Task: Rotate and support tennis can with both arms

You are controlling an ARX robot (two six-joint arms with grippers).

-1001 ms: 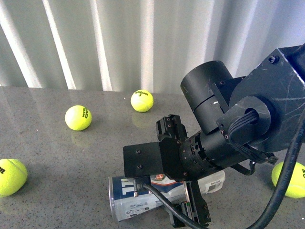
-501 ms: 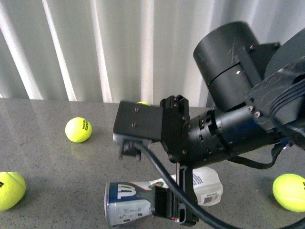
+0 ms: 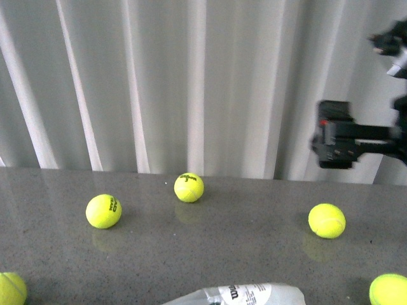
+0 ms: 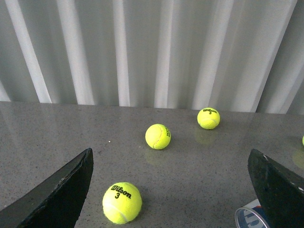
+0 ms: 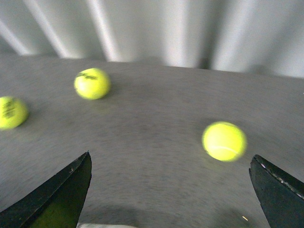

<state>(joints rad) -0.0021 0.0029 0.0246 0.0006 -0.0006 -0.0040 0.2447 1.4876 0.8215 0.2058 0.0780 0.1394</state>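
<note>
Yellow balls [image 3: 103, 211] dot the counter [image 3: 241, 251] around the lying tennis can [image 3: 245, 295]; left hand [image 4: 169, 161] and right hand [image 5: 169, 164] both gape wide.

Five tennis balls [image 3: 103, 211] [image 3: 189, 187] [image 3: 327, 220] [image 3: 388, 294] [image 3: 11, 290], one tennis can [image 3: 254, 295]

Tennis can [image 3: 241, 295] lies on side, white Wilson label up, low in front view; right arm [image 3: 353, 136] raised, blurred.
</note>
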